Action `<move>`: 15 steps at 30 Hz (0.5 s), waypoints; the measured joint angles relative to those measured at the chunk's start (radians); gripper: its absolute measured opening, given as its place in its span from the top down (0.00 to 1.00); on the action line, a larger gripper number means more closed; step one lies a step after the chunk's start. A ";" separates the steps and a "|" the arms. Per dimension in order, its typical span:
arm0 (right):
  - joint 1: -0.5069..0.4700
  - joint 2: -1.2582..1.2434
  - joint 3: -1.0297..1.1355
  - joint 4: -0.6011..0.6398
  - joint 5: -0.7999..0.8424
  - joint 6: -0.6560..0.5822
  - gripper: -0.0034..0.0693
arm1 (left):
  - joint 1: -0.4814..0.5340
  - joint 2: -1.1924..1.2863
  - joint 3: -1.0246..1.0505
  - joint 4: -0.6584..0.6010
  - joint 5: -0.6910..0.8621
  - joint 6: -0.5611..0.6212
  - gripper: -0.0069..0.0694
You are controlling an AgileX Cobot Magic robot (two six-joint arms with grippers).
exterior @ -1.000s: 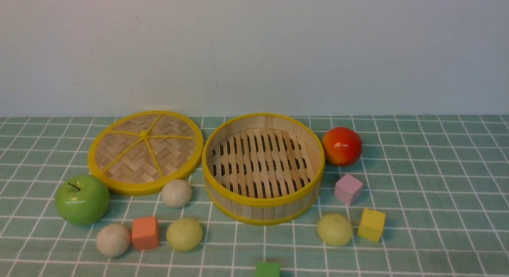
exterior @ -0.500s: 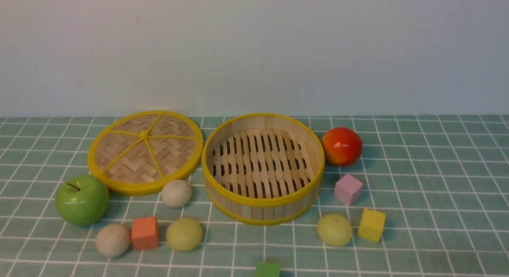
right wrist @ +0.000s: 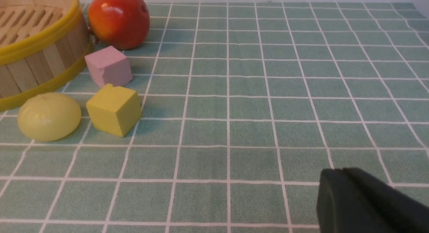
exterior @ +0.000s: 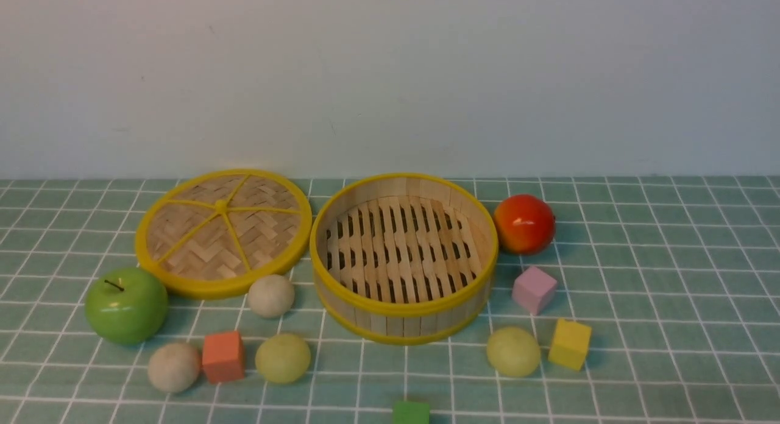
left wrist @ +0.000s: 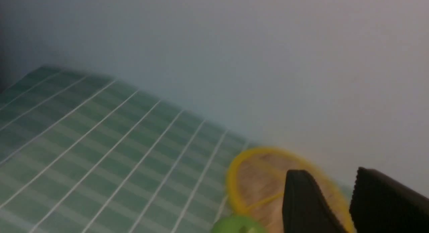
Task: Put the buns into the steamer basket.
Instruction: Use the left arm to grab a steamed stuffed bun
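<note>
The steamer basket (exterior: 402, 309) stands empty at mid-table. Two off-white buns (exterior: 270, 295) (exterior: 173, 367) and a pale yellow-green bun (exterior: 283, 358) lie to its left front. Another yellow-green bun (exterior: 513, 351) lies at its right front, also in the right wrist view (right wrist: 48, 116) beside the basket wall (right wrist: 40, 59). Neither arm shows in the front view. My left gripper (left wrist: 330, 174) is open with nothing between its fingers; its view is blurred. My right gripper (right wrist: 338, 172) is shut and empty, low over the cloth, well apart from the bun.
The flat woven lid (exterior: 223, 232) lies left of the basket, with a green apple (exterior: 126, 304) in front of it. A red-orange fruit (exterior: 523, 223) sits right of the basket. Orange (exterior: 223, 356), pink (exterior: 534, 289), yellow (exterior: 570, 343) and green (exterior: 410, 412) cubes lie among the buns.
</note>
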 joint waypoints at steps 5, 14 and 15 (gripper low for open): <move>0.000 0.000 0.000 0.000 0.000 0.000 0.90 | 0.000 0.155 -0.001 -0.012 0.098 -0.043 0.60; 0.000 0.000 0.000 0.000 0.000 0.000 0.90 | 0.000 0.472 -0.012 -0.473 0.092 0.167 0.60; 0.000 0.000 0.000 0.000 0.000 0.000 0.90 | 0.000 0.479 -0.012 -0.485 0.094 0.183 0.60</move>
